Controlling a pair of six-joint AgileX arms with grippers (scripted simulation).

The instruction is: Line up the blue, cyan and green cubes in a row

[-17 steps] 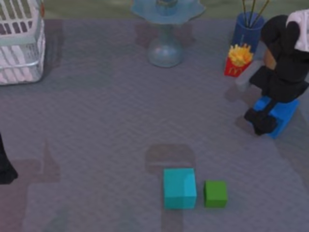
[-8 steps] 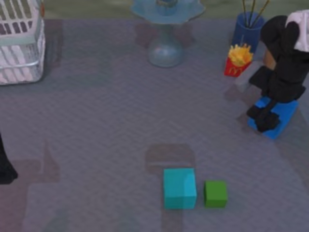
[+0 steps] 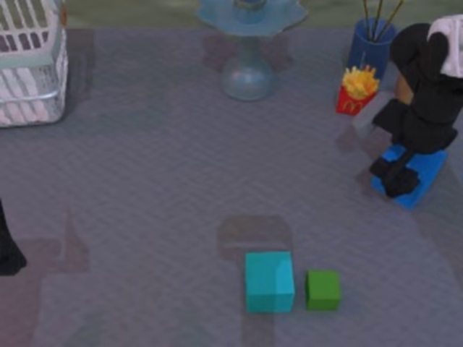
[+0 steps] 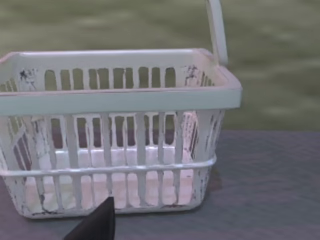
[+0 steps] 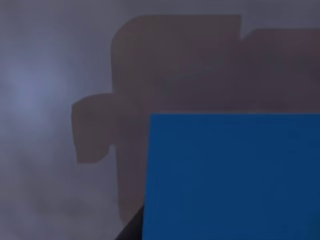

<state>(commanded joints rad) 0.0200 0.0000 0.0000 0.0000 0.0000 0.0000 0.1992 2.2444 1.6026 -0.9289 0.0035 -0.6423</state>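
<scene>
The blue cube (image 3: 428, 168) sits at the right side of the table, and my right gripper (image 3: 396, 181) is shut on it from above. In the right wrist view the blue cube (image 5: 235, 175) fills the lower right, with one dark finger (image 5: 133, 231) pressed against its side. The cyan cube (image 3: 269, 281) and the smaller green cube (image 3: 323, 290) stand side by side near the front middle, a small gap between them. My left gripper (image 3: 9, 256) is parked at the left edge; one finger (image 4: 97, 225) shows in its wrist view, with nothing held.
A white basket (image 3: 29, 69) stands at the back left, also the basket (image 4: 120, 95) in the left wrist view. A glass stand (image 3: 247, 72) is at the back middle. A fries box (image 3: 357, 90) and a dark blue cup with sticks (image 3: 370, 43) stand at the back right.
My right gripper's fingers have drawn in against the blue cube, which shifted slightly. The cyan and green cubes and the left arm have not moved.
</scene>
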